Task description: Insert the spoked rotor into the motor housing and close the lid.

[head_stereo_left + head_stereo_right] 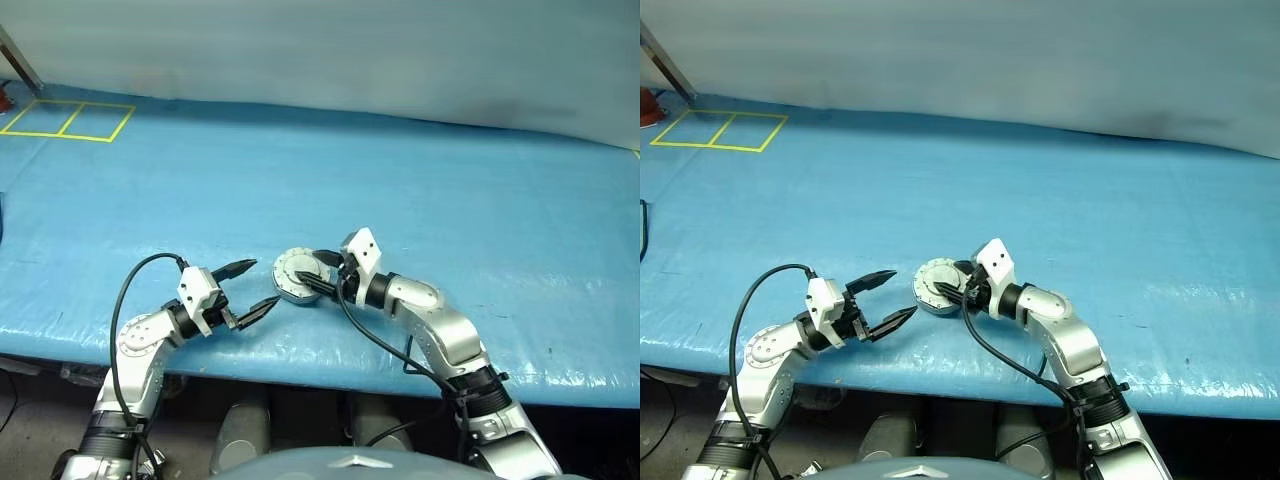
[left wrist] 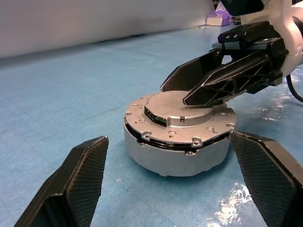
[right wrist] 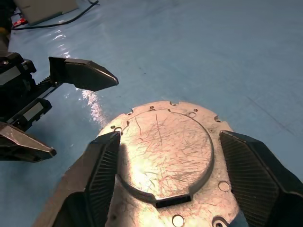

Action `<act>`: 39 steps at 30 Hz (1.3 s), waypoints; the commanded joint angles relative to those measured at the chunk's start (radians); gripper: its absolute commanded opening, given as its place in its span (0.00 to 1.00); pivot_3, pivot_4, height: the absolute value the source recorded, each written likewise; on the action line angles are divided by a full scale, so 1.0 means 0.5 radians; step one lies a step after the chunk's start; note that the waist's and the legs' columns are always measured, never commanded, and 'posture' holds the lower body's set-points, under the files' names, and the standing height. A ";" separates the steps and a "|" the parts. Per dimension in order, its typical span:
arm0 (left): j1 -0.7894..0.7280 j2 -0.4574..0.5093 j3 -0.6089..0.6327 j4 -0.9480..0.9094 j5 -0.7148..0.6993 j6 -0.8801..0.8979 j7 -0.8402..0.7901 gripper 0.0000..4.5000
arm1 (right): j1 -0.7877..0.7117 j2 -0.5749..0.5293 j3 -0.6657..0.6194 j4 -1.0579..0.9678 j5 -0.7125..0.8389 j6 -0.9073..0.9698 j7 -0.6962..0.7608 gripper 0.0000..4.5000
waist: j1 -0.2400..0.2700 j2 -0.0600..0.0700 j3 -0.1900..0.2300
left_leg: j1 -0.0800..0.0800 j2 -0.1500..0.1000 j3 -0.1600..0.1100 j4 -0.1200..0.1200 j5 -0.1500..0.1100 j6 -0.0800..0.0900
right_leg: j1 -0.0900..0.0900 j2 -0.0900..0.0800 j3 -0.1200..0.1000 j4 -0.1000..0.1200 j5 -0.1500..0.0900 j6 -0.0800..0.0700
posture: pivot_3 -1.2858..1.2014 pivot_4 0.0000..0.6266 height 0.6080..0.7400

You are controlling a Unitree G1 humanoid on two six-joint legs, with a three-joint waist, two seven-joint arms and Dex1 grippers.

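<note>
The motor housing (image 1: 291, 291) sits near the front edge of the blue table, its grey wall (image 2: 175, 158) resting flat on the surface. The lid (image 3: 165, 151) lies shut on top, showing its scratched grey outer face with small screws. The spoked rotor is hidden. My right gripper (image 1: 308, 272) hovers just over the lid, open, one finger (image 3: 102, 170) on each side of the raised centre disc. My left gripper (image 1: 262, 283) stands open a little to the left of the housing, pointing at it, with nothing between its fingers (image 2: 75, 184).
Yellow tape squares (image 1: 70, 120) mark the far left back of the table. A white box with a cable (image 3: 45, 9) lies beyond my left gripper in the right wrist view. The table's front edge (image 1: 300, 360) runs close below the housing.
</note>
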 commanded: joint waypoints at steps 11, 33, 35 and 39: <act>0.002 0.002 0.024 -0.018 0.022 -0.046 0.006 1.00 | 0.002 0.004 0.093 0.068 -0.159 -0.079 -0.049 0.95 | 0.001 0.000 0.000 | 0.000 0.000 0.000 0.001 0.000 0.000 | 0.001 0.000 0.000 0.000 0.000 0.000 | 0.52 0.24 1.00; 0.064 0.020 0.037 -0.044 0.024 -0.044 0.032 1.00 | -0.029 0.055 0.175 0.019 -0.292 0.086 -0.148 0.67 | -0.003 0.000 0.000 | 0.010 0.002 0.001 -0.001 0.000 -0.001 | 0.000 0.000 0.000 0.000 -0.001 -0.001 | 0.52 0.24 1.00; 0.069 0.020 0.035 -0.048 0.025 -0.042 0.035 1.00 | -0.027 0.068 0.172 0.042 -0.314 0.114 -0.184 0.67 | -0.003 -0.001 -0.001 | 0.013 0.003 0.002 -0.001 -0.001 -0.001 | 0.000 -0.001 0.000 0.000 -0.001 -0.002 | 0.52 0.24 1.00; 0.074 0.020 0.031 -0.052 0.025 -0.041 0.039 1.00 | -0.030 0.083 0.174 0.058 -0.330 0.160 -0.216 0.67 | -0.003 -0.001 -0.001 | 0.014 0.004 0.003 -0.001 -0.001 -0.002 | 0.000 -0.001 0.000 0.000 -0.001 -0.002 | 0.52 0.24 1.00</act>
